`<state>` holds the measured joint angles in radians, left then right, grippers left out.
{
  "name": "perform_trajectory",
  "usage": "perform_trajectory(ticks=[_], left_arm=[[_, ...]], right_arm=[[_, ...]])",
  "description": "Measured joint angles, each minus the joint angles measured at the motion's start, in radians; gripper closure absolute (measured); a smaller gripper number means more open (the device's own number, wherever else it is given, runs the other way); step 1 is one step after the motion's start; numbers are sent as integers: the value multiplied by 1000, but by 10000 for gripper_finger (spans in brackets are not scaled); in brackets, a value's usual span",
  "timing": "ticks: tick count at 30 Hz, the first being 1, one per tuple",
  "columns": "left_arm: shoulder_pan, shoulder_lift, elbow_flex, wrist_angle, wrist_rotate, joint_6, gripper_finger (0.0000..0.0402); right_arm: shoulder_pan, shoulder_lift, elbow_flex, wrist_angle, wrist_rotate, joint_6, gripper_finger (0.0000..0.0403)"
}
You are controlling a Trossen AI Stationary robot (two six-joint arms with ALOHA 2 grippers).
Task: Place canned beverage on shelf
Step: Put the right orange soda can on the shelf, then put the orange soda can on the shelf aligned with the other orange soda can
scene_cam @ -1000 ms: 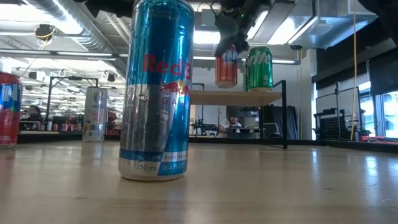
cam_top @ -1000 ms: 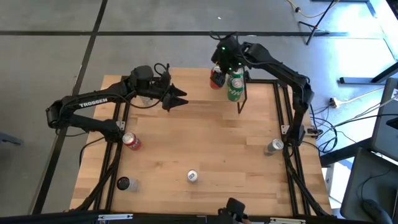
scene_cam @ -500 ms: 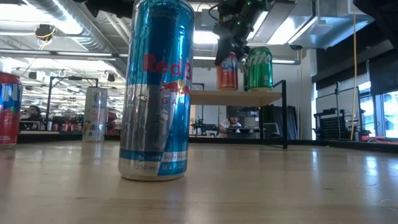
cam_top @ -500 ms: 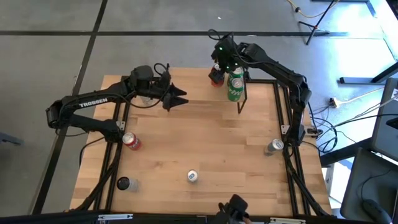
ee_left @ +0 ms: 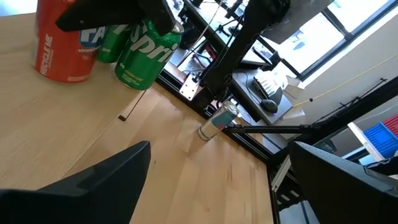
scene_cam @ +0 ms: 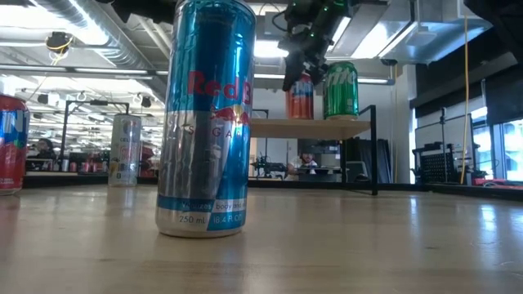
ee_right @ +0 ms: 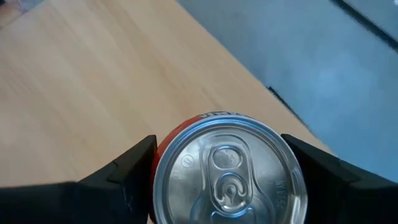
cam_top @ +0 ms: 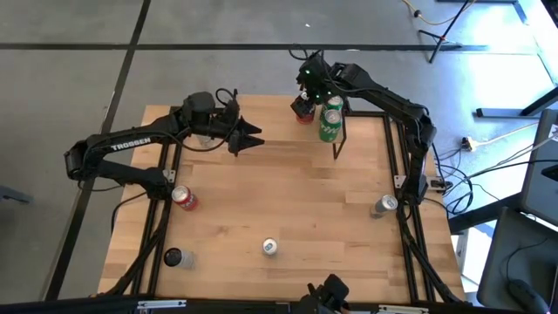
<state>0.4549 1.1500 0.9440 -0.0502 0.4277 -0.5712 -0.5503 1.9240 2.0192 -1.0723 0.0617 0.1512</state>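
Orange can: it stood (scene_cam: 300, 95) upright on the shelf (scene_cam: 327, 126), at the far edge of the table (cam_top: 288, 201), just beside a green can (scene_cam: 341, 91) that was already on the plank.
Why there: the task asked for a canned drink on the shelf, and judging by the low view the orange can's base met the plank, so the placing looked all but done.
Right claw: it hung (ee_right: 227, 186) directly over the orange can's top, a dark finger (ee_right: 127, 171) on each side of the rim.
Right claw opening: the fingers stood about as wide as the can; in the right wrist view each seemed to sit against the can wall, but whether they pressed it or had let go I could not tell.
Why held from above: a top-down hold left the neighbouring green can clear of the fingers and let the orange can settle flat.
Left claw: it waited (cam_top: 251, 138) above the table's far left part, close to the shelf's left end, fingers spread and holding nothing.
Other cans: a blue and silver can (scene_cam: 205, 118) stood close to the low camera, a red can (cam_top: 184, 199) stood near the left rail, a silver one (cam_top: 384, 205) stood by the right rail, and a dark one (cam_top: 173, 256) stood near the front left; none was on the shelf.
Risk: lifting off crookedly could tip the orange can into the green one.
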Motion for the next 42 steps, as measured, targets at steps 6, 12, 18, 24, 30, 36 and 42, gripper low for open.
perform_trajectory(ticks=[6, 12, 18, 24, 30, 36, 42], left_arm=[[0, 0, 0, 15, 0, -2, 22], [0, 0, 0, 17, 0, -2, 22], [0, 0, 0, 25, -35, -3, 22], [0, 0, 1, 59, -12, -21, 22], [-79, -8, 140, -239, -73, 136, 26], [-215, -7, 300, -704, -302, 221, 27], [-347, -7, 347, -1072, -425, -5, 27]], right_arm=[[0, 1, -5, 29, 0, 6, 131], [0, 1, -5, 22, 0, 14, 87], [0, -9, 16, 13, -2, -3, 50], [12, -52, 178, -46, -38, -28, 46], [135, -105, 324, -160, -134, -79, 45], [321, -138, 323, -317, -135, -185, 45], [444, -151, 292, -386, -133, -192, 45]])
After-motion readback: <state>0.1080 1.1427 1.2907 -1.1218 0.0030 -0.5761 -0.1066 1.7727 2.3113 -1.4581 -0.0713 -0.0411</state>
